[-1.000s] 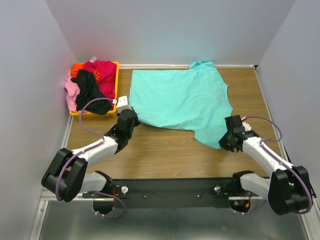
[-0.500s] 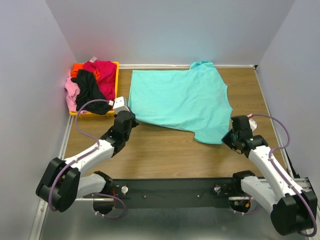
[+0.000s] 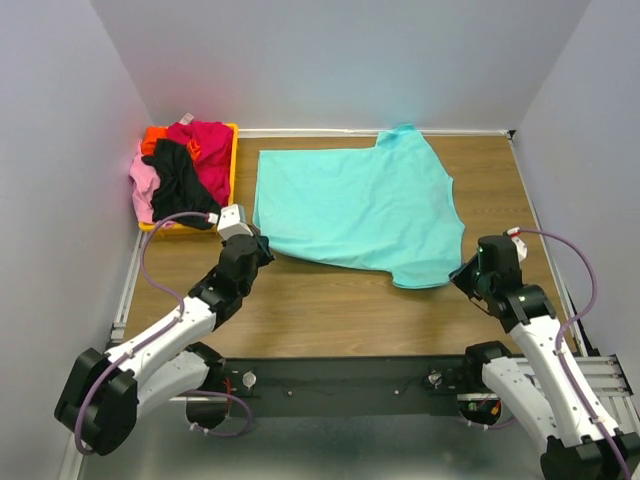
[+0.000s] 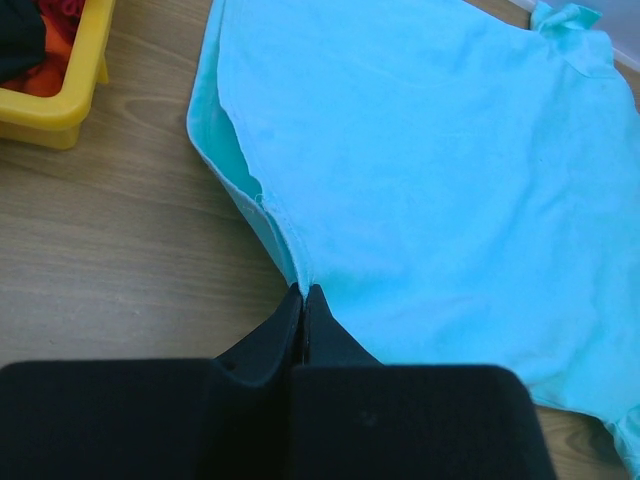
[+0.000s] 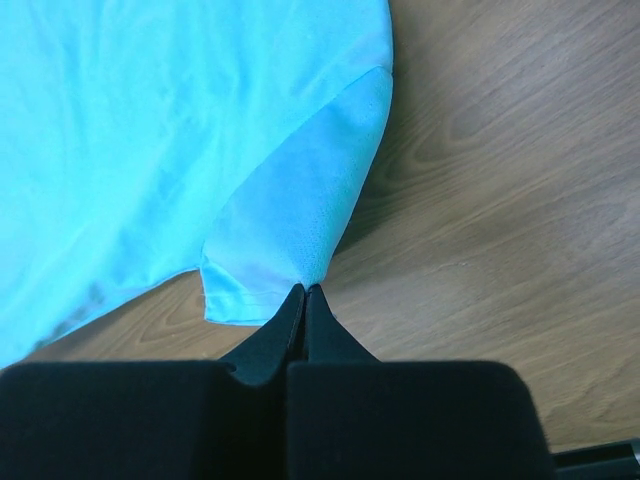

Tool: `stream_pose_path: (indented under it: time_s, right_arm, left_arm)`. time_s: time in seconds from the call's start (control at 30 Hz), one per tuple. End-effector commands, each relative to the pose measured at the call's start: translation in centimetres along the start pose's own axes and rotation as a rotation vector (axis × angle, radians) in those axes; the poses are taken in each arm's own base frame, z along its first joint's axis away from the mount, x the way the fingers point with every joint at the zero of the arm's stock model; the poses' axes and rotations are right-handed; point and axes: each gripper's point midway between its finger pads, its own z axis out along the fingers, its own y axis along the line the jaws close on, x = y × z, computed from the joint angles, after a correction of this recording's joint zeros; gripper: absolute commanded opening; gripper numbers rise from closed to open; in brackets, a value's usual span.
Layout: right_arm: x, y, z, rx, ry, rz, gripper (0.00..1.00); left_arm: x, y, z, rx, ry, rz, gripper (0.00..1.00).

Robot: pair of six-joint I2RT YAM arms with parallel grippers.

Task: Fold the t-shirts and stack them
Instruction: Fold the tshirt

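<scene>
The shirt (image 3: 355, 205) lies spread flat toward the far edge of the surface (image 3: 330, 310). Left hand (image 4: 303, 295) is clamped on its near-left hem; right hand (image 5: 304, 292) is clamped on the near-right sleeve. Fabric should handle light and limp: grip hems, tension evenly

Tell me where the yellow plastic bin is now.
In the top view, the yellow plastic bin sits at the far left corner of the wooden table, just left of the spread turquoise cotton t-shirt.
</scene>
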Motion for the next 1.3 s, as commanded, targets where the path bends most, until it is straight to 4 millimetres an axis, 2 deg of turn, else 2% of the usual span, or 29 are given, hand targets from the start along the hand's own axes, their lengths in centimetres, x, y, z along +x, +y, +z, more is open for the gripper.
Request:
stream_pose_path:
  time_s: [0.0, 0.1, 0.27, 0.47, 0.57, 0.77, 0.93, 1.1, 1.27]
  right_arm:
    - [-0.7, 0.4, -1.3, -0.025, -0.019, -0.005, 0.01]
    - [-1.3, 1.1, -0.8, -0.062, -0.055, 0.004, 0.01]
    - [-4.6, 3.0, -0.1, -0.128, -0.212, 0.028, 0.01]
    - [-8.3, 6.1, 0.8, -0.174, -0.314, 0.017, 0.00]
    - [-9.5, 7.4, 2.1, -0.166, -0.326, -0.006, 0.00]
    - [-11.0, 9.4, 5.3, -0.137, -0.328, -0.040, 0.01]
    - [-13.4, 12.0, 6.4, -0.157, -0.359, -0.062, 0.01]
    - [-14.6, 14.0, 8.5, -0.156, -0.350, -0.102, 0.00]
    - [-15.4, 15.3, 11.5, -0.122, -0.333, -0.145, 0.01]
  left_arm:
    - [0.1, 0.3, -0.8, -0.010, -0.008, -0.025, 0.00]
    - [-0.4, -0.1, -0.6, 0.023, -0.053, -0.016, 0.00]
    - [-1.8, -0.8, 0.1, 0.045, -0.130, -0.019, 0.00]
    - [-1.7, -1.4, 2.8, 0.037, -0.098, 0.027, 0.00]
    - [-1.8, -1.4, 3.7, 0.033, -0.094, 0.038, 0.00]
    - [-3.7, -0.3, 4.7, -0.008, -0.133, 0.048, 0.00]
    - [-4.5, 0.4, 5.2, -0.012, -0.149, 0.043, 0.00]
    - [-4.1, 1.5, 6.4, -0.038, -0.126, 0.054, 0.00]
    - [-4.2, 2.3, 7.4, -0.062, -0.125, 0.057, 0.00]
